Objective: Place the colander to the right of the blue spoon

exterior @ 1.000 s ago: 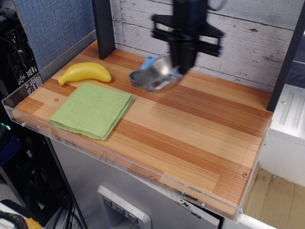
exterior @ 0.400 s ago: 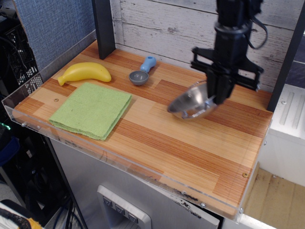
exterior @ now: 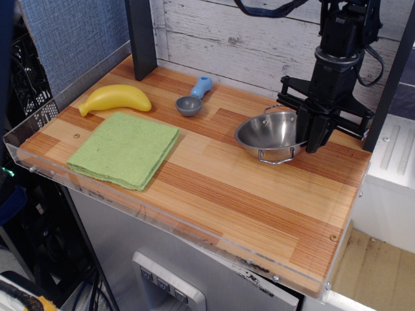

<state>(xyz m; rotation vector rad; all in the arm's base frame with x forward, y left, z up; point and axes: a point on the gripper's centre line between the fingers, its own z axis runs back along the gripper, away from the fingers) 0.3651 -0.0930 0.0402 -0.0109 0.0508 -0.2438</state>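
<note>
Colander (exterior: 271, 134) upright on tabletop (exterior: 214, 188), well right of spoon (exterior: 194, 97). Pincer (exterior: 313, 137) directly at its right rim, narrow, seemingly clamping that rim. Likely next: release, lift straight up, clear of the bowl.

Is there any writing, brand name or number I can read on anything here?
None can be read.
The shiny steel colander, the small blue-handled spoon, the yellow banana and the green cloth carry no visible text.
The black gripper shows no readable label.
</note>
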